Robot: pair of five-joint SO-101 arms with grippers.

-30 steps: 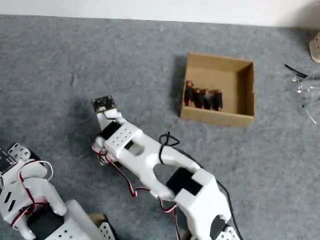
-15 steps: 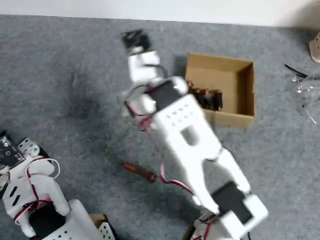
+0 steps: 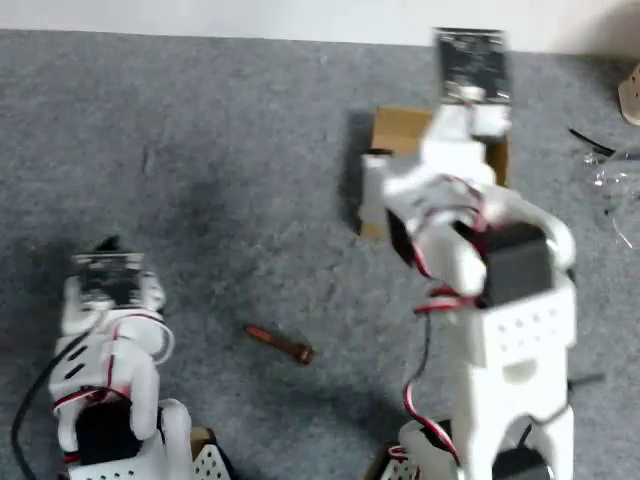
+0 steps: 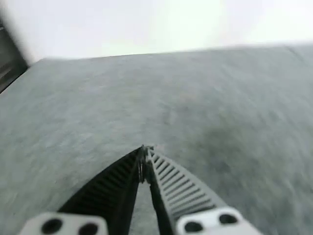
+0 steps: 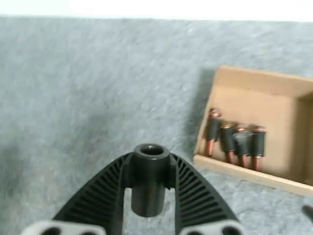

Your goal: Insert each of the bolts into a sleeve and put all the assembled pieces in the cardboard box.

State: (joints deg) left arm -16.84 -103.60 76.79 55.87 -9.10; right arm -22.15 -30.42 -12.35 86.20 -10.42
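While right fingers point(image 5: 195, 196) clamp sleeve point(image 5: 148, 182), bolt point(image 3: 280, 344) amid carpet point(image 3: 200, 150)

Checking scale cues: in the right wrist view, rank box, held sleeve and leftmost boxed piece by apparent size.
Box, sleeve, leftmost piece. The sleeve sits nearest the camera, so its true lead over the piece is unsure.

A grey, felt-like surface point(image 3: 200, 150) is stretching across the high view, lying under soft, even light. A white wall point(image 3: 200, 15) is running along its far edge at 12 o'clock. Clear plastic pieces point(image 3: 610, 178) are lying at 3 o'clock, and a beige object point(image 3: 632, 95) is peeking in at 2 o'clock.
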